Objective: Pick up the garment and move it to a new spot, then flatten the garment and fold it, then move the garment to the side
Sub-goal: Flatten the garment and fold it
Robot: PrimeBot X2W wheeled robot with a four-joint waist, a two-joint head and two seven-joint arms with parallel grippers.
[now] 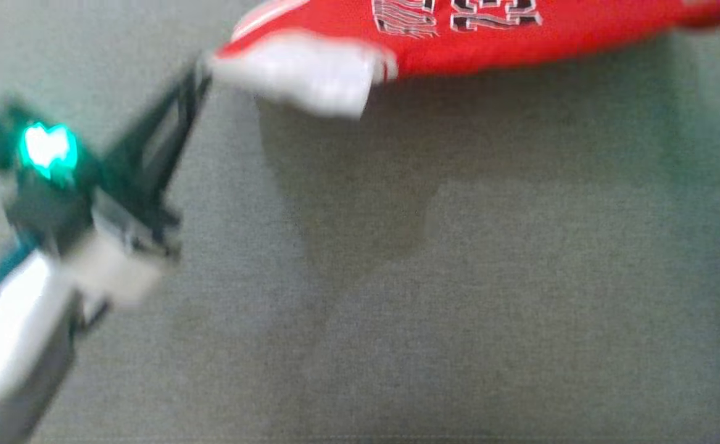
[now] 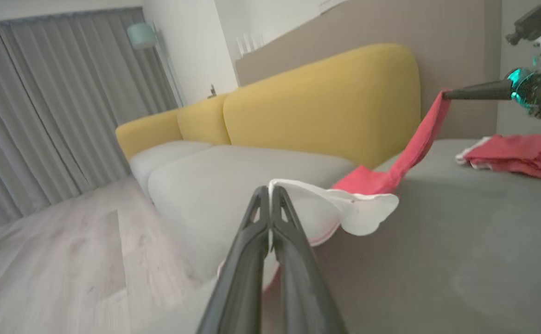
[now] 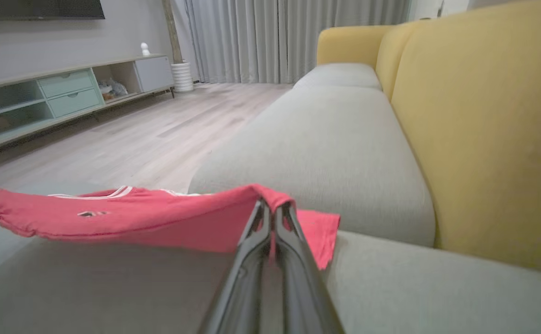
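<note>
Holds one red jersey (image 1: 551, 43) above the grey sofa seat (image 1: 458, 277) with two hands, the left hand (image 2: 269, 191) clamped together on its white sleeve (image 2: 363, 211) and the right hand (image 3: 272, 208) clamped on a red edge. From the head, shows black-and-white print (image 1: 458, 15) on the red cloth, cropped and too blurred to read. From the left wrist, adds a second red garment (image 2: 516, 155) heaped on the seat, and a yellow sofa back (image 2: 321, 106).

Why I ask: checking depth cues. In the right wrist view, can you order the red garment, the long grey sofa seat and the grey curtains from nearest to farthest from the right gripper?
1. red garment: pinched in the shut right gripper.
2. long grey sofa seat: just beyond, stretching ahead.
3. grey curtains: far end of the room, at the top.
</note>
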